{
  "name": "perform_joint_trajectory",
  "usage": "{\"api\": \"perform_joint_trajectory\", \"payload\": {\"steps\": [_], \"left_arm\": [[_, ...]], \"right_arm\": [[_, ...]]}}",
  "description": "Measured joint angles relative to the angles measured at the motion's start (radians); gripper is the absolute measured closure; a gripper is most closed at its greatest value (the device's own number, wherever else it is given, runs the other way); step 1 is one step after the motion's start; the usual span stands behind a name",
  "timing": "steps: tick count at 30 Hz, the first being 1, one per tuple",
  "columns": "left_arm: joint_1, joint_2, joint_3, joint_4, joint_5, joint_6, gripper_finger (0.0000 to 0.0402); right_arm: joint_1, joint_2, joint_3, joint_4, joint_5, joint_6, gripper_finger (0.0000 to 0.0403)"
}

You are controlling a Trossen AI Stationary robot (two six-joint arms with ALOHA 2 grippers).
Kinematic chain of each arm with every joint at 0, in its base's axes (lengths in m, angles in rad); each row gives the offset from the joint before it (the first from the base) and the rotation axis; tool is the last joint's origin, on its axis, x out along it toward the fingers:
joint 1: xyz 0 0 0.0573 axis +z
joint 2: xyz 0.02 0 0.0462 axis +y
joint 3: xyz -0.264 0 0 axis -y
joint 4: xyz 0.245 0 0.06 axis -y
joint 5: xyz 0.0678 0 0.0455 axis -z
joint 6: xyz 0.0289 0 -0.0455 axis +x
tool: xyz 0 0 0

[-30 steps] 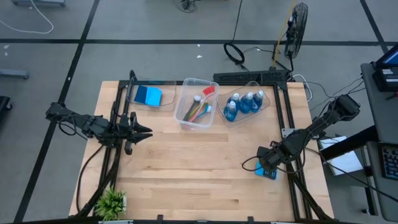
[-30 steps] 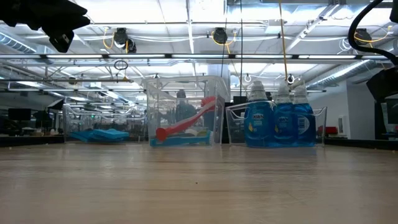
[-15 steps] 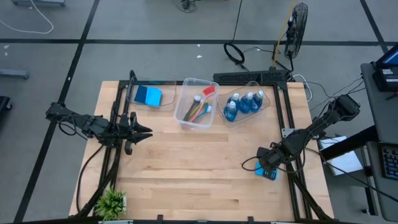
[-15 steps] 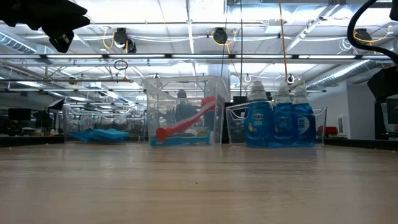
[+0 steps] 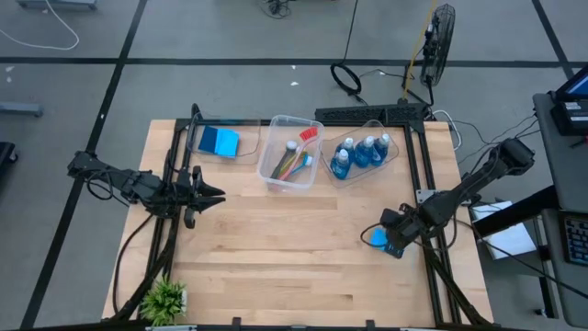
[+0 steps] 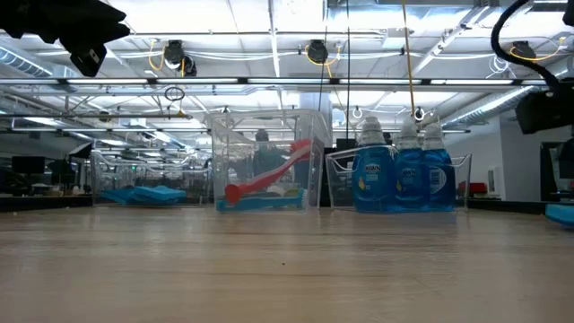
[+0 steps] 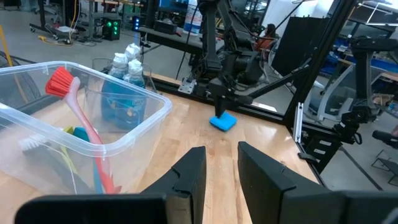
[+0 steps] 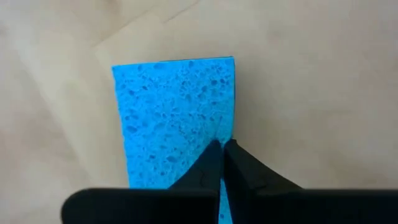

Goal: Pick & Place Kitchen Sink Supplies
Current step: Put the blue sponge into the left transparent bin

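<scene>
The bottles of blue liquid (image 6: pixel 400 178) carry pale labels on their fronts in the low view, but the print is too small to read. No other text, number or sign is legible anywhere.

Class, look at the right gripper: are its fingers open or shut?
Shut. The right gripper has its two fingertips pinched together on the edge of the blue sponge, in the right wrist view.

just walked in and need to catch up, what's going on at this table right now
The right gripper has shut on the edge of a flat blue rectangular sponge near the table's right side. The left gripper waits over the table's left side. At the back, one clear plastic bin holds long-handled brushes, another holds small bottles of blue liquid, and more blue sponges lie to the left.
</scene>
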Motion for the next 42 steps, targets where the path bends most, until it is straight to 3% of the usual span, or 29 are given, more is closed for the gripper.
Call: {"api": "perform_joint_trajectory", "payload": {"steps": [12,28,42], "left_arm": [[0.000,0.000,0.000,0.000,0.000,-0.002,0.0309],[0.000,0.000,0.000,0.000,0.000,-0.002,0.0309],[0.000,0.000,0.000,0.000,0.000,-0.001,0.0309]], "right_arm": [[-0.004,-0.124,0.002,0.100,0.105,0.046,0.0403],[-0.088,-0.127,0.003,0.335,0.157,-0.056,0.0403],[-0.099,-0.127,0.004,0.346,0.181,-0.062,0.0403]]}}
